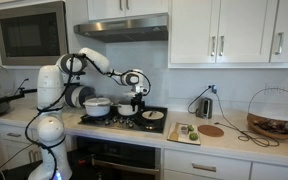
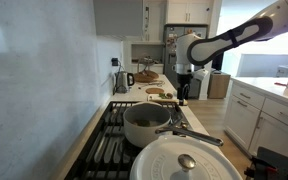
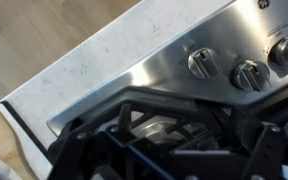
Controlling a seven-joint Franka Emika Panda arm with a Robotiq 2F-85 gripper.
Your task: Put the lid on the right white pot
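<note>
The lid (image 1: 152,116) is a pale flat disc with a darker middle, lying on the right rear part of the stove. The right white pot (image 1: 124,111), small and squat, stands just left of it; in an exterior view it (image 2: 147,123) has a long dark handle. My gripper (image 1: 139,102) hangs above the stove between pot and lid, touching neither, and shows far off in an exterior view (image 2: 183,93). In the wrist view its dark fingers (image 3: 182,152) look spread and empty over the black grates and a shiny burner (image 3: 149,125). The lid is not in the wrist view.
A larger white pot (image 1: 97,106) stands at the stove's left; its knobbed cover (image 2: 187,163) fills the foreground. A brown round board (image 1: 212,130), a cutting board (image 1: 182,131), a kettle (image 1: 206,104) and a wire basket (image 1: 273,115) sit on the counter. Stove knobs (image 3: 204,63) line the front.
</note>
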